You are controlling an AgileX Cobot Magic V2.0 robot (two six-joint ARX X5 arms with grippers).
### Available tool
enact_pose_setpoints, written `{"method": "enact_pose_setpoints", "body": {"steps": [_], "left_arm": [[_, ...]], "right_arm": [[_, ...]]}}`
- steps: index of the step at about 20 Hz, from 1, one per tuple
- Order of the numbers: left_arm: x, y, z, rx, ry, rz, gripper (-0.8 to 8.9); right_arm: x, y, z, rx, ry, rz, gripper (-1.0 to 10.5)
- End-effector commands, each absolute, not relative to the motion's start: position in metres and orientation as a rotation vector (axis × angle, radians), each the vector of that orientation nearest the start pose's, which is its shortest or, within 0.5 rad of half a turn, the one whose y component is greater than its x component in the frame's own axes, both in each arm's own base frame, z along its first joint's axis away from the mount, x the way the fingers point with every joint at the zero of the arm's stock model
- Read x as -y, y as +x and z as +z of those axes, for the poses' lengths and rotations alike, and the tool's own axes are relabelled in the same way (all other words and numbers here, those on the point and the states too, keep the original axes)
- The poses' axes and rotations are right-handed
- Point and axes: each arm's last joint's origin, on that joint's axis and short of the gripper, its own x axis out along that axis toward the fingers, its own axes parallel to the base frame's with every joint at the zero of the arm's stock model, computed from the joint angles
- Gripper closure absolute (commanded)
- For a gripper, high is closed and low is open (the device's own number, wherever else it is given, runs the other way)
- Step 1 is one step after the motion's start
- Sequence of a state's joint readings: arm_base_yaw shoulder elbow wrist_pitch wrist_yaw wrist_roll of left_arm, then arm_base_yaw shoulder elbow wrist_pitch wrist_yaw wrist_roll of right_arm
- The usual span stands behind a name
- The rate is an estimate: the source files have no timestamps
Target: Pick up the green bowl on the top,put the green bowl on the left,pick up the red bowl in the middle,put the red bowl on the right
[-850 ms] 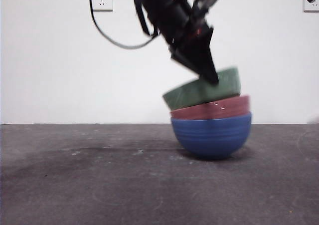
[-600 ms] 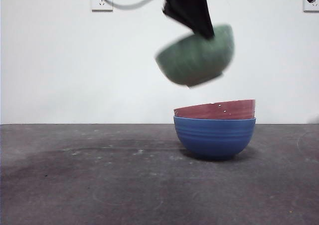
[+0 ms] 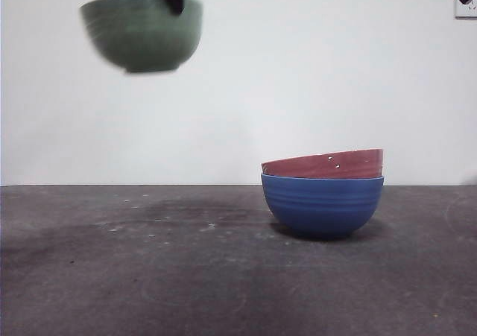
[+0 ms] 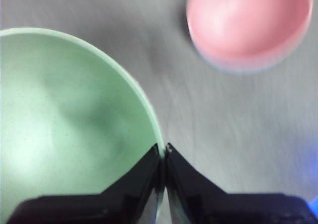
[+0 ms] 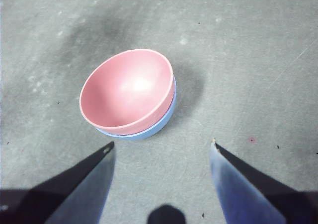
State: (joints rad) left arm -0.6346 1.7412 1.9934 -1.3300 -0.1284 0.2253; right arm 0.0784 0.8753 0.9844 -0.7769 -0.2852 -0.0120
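While left claw (image 4: 164,152) pinches green bowl (image 3: 141,32) rim, airborne, placing remains; red bowl (image 5: 128,91) untouched left of open right claw (image 5: 161,147).

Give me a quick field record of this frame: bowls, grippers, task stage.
green bowl: airborne, high over the table's left part, rim pinched
left gripper: fingers shut on the green bowl's rim, one inside, one outside
red bowl: nested in the blue bowl, slightly tilted
blue bowl: on the table, bottom of the stack
right gripper: open, hovering off to the right of the red bowl, holding nothing
stage: green bowl lifted, not yet set down; red bowl untouched
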Motion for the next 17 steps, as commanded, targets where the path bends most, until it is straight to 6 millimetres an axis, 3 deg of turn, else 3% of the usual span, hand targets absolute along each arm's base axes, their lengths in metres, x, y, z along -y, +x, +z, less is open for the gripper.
{"method": "enact_pose_setpoints", "body": {"steps": [1, 4, 8, 10, 14, 17], "left_arm": [[0.185, 0.267, 0.37, -0.984, 0.568, -0.545, 8.22], [0.176, 0.259, 0.33, -1.0, 0.526, -0.538, 8.22], [0.177, 0.26, 0.265, -1.015, 0.49, -0.586, 8.22], [0.178, 0.257, 0.243, -1.016, 0.484, -0.588, 8.22], [0.174, 0.257, 0.219, -0.99, 0.464, -0.575, 8.22], [0.174, 0.257, 0.215, -0.977, 0.46, -0.575, 8.13]], "right_arm": [[-0.021, 0.162, 0.334, -0.657, 0.051, 0.354, 6.3], [-0.021, 0.162, 0.334, -0.657, 0.051, 0.354, 6.4], [-0.021, 0.162, 0.334, -0.658, 0.053, 0.355, 6.4], [-0.021, 0.162, 0.334, -0.66, 0.06, 0.355, 6.4], [-0.021, 0.162, 0.334, -0.66, 0.061, 0.355, 6.4], [-0.021, 0.162, 0.334, -0.661, 0.062, 0.358, 6.4]]}}
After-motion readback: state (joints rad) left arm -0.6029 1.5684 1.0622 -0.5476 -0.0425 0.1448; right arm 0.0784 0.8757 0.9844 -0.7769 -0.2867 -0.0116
